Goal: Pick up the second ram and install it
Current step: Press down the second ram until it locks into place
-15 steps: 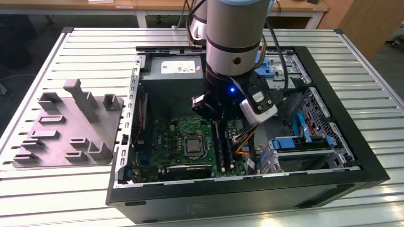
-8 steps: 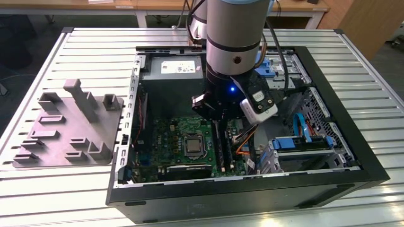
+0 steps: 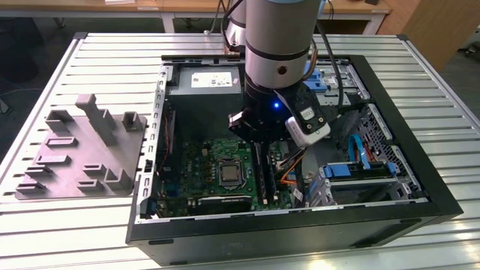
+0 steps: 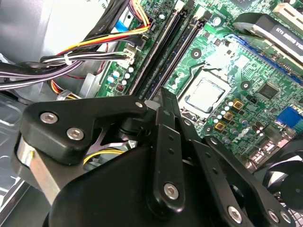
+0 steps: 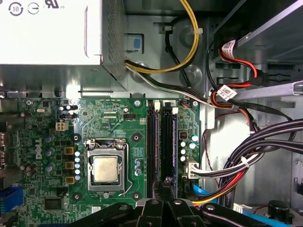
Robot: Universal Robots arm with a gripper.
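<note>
Green motherboard [image 5: 113,119], exterior view's right of the processor [image 5: 105,169]: the gripper [image 4: 158,100], fingers drawn together, sits low over the memory slots. The second ram [image 5: 166,142] seems to stand in the slot farther from the processor. Full seating cannot be confirmed.

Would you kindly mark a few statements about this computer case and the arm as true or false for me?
The gripper is over the motherboard's memory slots: true.
The grey fixture plate lies inside the computer case: false, it lies outside, on the exterior view's left.
A cooler covers the processor: false, its metal top is bare.
Yellow cables leave the power supply: true.
</note>
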